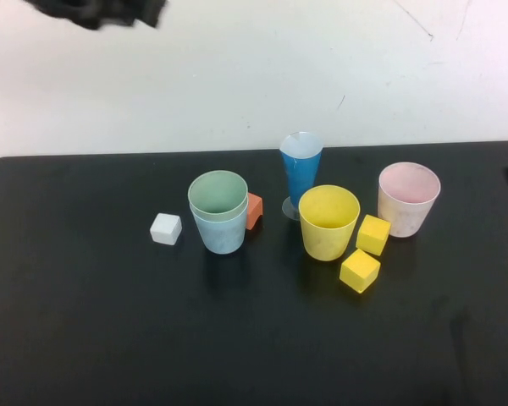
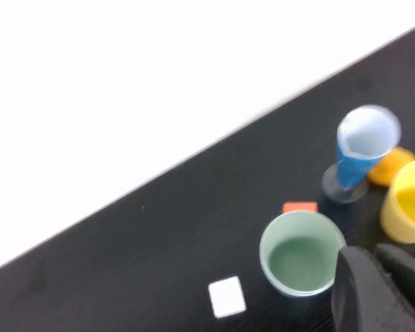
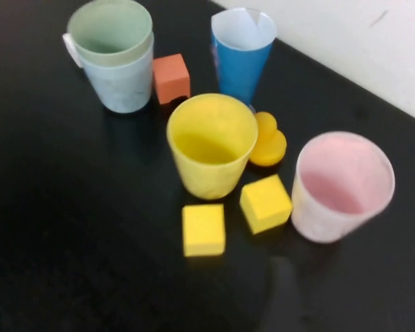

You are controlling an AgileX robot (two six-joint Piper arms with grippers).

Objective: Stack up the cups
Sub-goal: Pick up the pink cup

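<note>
Cups: yellow cup (image 1: 328,222) looks light, stiff, slick, grip by rim; left gripper (image 2: 384,290) shut and empty, right gripper's state unclear

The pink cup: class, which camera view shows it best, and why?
The right wrist view: the pink cup sits close, with rim and inside visible. The high view shows it smaller, far right of the table. The left wrist view misses it.
</note>
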